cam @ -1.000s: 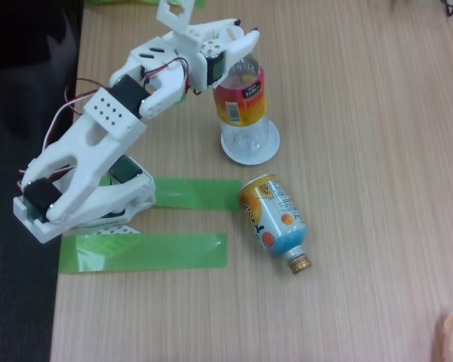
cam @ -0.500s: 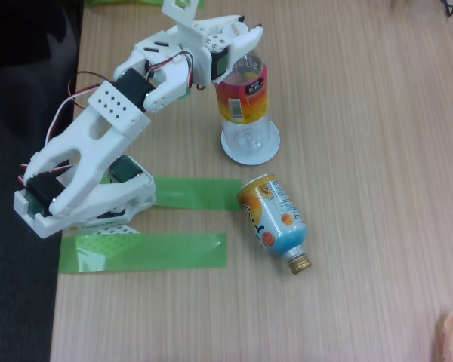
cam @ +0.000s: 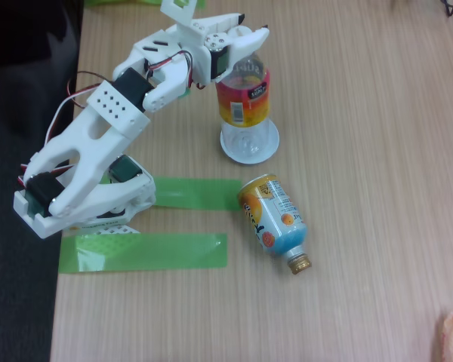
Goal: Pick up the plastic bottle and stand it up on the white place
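The plastic bottle (cam: 244, 105) stands upright on the white place (cam: 250, 143), its clear base sitting inside the disc's rim with white showing all round the lower edge, most of it toward 5 o'clock. So the main part of the job looks done: the bottle is up and on its mark. What is left, by my reading, is for the pincer (cam: 245, 44) to finish letting go and draw clear without tipping it. The pincer sits at the bottle's top, at about 12 o'clock from the label, with its white fingers around the neck and cap; they are opening to let go of the bottle, though the exact contact is hidden by the fingers themselves. The arm reaches in from its base at about 8 o'clock on the tabletop (cam: 377, 188). The bottle's wrap is red-pink above and yellow below, with a dark patch bearing small white lettering near the top; the letters are too blurred to read. At 5 o'clock from the disc, well apart from it, an orange-and-light-blue bottle-can (cam: 275, 221) lies on its side, gold cap pointing toward 5 o'clock; its print shows a round orange picture and some dark script I cannot make out. Two green tape strips (cam: 147, 251) lie by the arm's base.
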### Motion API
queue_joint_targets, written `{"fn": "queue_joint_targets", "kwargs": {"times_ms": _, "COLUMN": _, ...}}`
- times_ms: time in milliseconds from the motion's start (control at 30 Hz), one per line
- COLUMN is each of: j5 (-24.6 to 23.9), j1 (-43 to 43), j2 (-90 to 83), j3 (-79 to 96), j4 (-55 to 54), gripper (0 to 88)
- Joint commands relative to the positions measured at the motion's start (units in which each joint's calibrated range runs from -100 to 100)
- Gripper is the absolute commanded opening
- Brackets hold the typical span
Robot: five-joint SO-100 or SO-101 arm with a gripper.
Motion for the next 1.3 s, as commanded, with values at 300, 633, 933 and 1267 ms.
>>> {"fn": "queue_joint_targets", "kwargs": {"times_ms": 300, "j5": 0.2, "j1": 0.2, "j2": -0.4, "j3": -2.0, "j4": -0.7, "gripper": 19.4}}
{"fn": "queue_joint_targets", "kwargs": {"times_ms": 633, "j5": 0.2, "j1": 0.2, "j2": -0.5, "j3": -2.4, "j4": -0.7, "gripper": 35.7}}
{"fn": "queue_joint_targets", "kwargs": {"times_ms": 933, "j5": 1.1, "j1": 0.2, "j2": -0.5, "j3": -2.4, "j4": -0.7, "gripper": 39.6}}
{"fn": "queue_joint_targets", "kwargs": {"times_ms": 1267, "j5": 1.2, "j1": 1.2, "j2": -0.7, "j3": -2.6, "j4": -0.8, "gripper": 39.7}}
